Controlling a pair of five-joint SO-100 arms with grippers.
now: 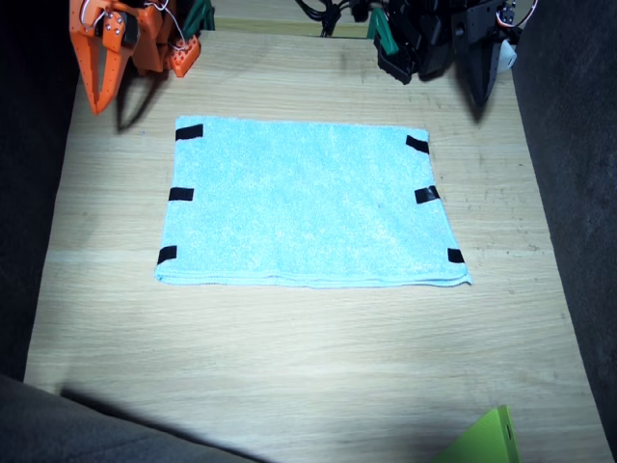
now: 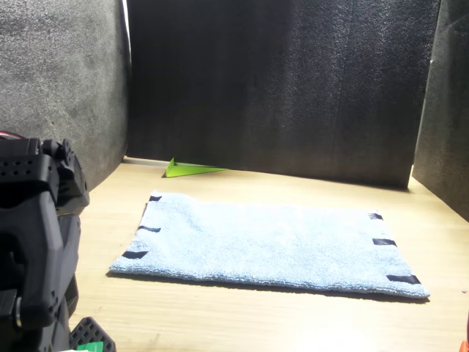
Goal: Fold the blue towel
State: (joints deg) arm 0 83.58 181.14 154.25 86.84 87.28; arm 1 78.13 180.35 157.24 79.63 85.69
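The light cyan-blue rectangular terry cloth towel (image 1: 310,203) lies flat in the middle of my pale wooden tabletop (image 1: 289,367), apparently already doubled, with its layered edge toward the near side in the fixed view. Three small black tape marks (image 1: 180,194) sit along each short edge. Neither of my arms touches it.

My orange right arm (image 1: 125,43) is drawn back at the far edge of the tabletop, well apart from the towel; its right end effector (image 1: 101,92) points down with nothing in it, but I cannot tell how far the jaws stand apart. My black left arm (image 1: 443,39) is likewise at the far edge, and its left end effector (image 1: 482,82) hangs empty, its jaw state unclear.

A small flat lime-green piece (image 1: 487,439) rests at the near edge, well away from the towel.
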